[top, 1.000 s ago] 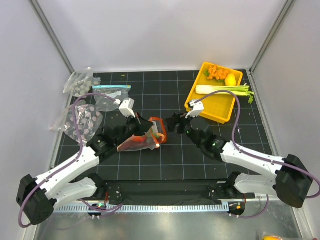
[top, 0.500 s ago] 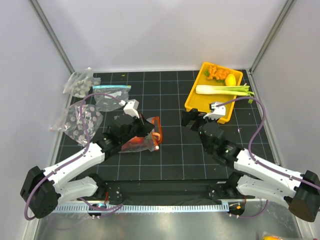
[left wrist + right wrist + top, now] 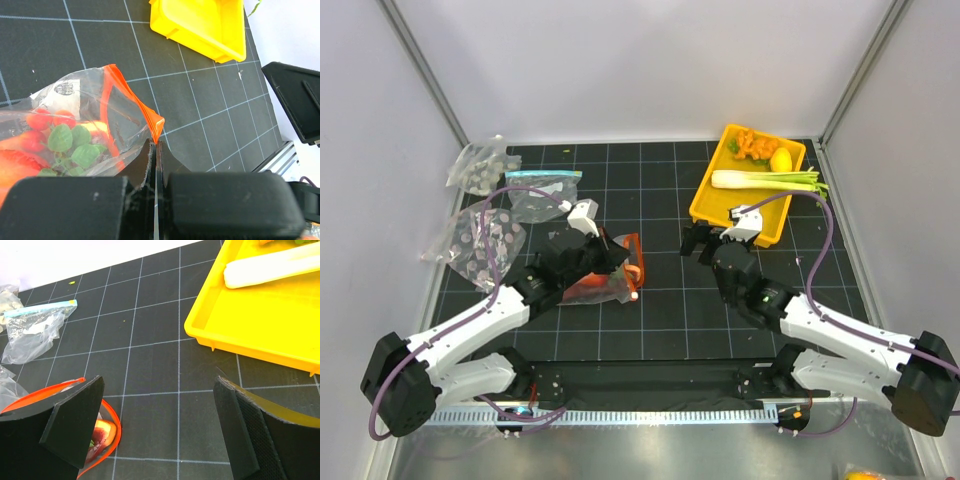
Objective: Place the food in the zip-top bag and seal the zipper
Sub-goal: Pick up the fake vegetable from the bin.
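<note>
Your left claw [image 3: 155, 150] is clamping shut on the zip-top bag [image 3: 85, 125], with its two black fingers pressing together on the clear plastic just below a corner of the orange-red zipper [image 3: 145, 107]. From overhead, the bag [image 3: 605, 280] is sitting left of centre on the black gridded desk [image 3: 660, 320], under the left claw [image 3: 605, 250]. Inside the bag, green leafy bits [image 3: 75, 145] and small red pieces [image 3: 45, 120] are showing through the crinkled plastic. The zipper [image 3: 112, 415] is bowing outward in an open loop, so the mouth is standing unsealed.

Your right claw [image 3: 160, 425] is spreading wide and gripping nothing. It is hanging over the desk between the bag's mouth and the yellow tray [image 3: 280, 330], and its left finger is sitting just beside the zipper loop. From above, the right claw [image 3: 698, 243] is sitting close to the tray's near corner.

The tray [image 3: 703, 200] is holding a white-and-green leek [image 3: 760, 178], orange carrot pieces [image 3: 752, 143] and a yellow piece [image 3: 781, 160]. A clear bag with a light-blue strip [image 3: 540, 190] is lying at the far left.
</note>
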Robot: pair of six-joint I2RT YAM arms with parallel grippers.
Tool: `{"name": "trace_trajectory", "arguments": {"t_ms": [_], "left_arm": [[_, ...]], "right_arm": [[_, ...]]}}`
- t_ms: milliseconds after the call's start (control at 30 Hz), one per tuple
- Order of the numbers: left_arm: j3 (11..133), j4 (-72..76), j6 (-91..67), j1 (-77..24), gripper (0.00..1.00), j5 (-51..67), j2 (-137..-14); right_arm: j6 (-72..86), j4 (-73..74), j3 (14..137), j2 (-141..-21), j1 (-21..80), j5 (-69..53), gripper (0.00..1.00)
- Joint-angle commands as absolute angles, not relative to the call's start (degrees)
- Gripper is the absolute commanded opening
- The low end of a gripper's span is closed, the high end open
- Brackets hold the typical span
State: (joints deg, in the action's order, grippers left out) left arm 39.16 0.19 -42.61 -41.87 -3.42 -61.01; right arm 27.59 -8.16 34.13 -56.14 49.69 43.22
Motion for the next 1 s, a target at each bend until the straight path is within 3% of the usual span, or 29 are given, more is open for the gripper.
{"name": "trace_trajectory", "arguments": {"t_ms": [0,333,567,700,967], "left_arm": [[39.55,3.25,-42.1,-41.66,0.0,-3.16,-60.73],[39.38,3.25,-41.84,-41.57,0.0,-3.95,-60.73],[39.29,3.25,-41.75,-41.66,0.0,-4.57,-60.82],[39.64,3.51,-42.01,-41.66,0.0,-3.25,-61.26],[39.2,3.52,-42.01,-41.66,0.0,-3.34,-59.59]], "right_arm": [[28.65,-9.76,36.21,-54.85,49.92,45.44,0.99],[29.27,-4.93,37.18,-52.47,47.91,55.55,1.0],[37.25,3.78,40.17,-56.77,26.4,37.92,0.99],[46.38,-1.39,40.69,-65.36,13.75,31.21,1.0],[52.2,-7.9,52.2,-87.25,6.25,27.07,1.0]]}}
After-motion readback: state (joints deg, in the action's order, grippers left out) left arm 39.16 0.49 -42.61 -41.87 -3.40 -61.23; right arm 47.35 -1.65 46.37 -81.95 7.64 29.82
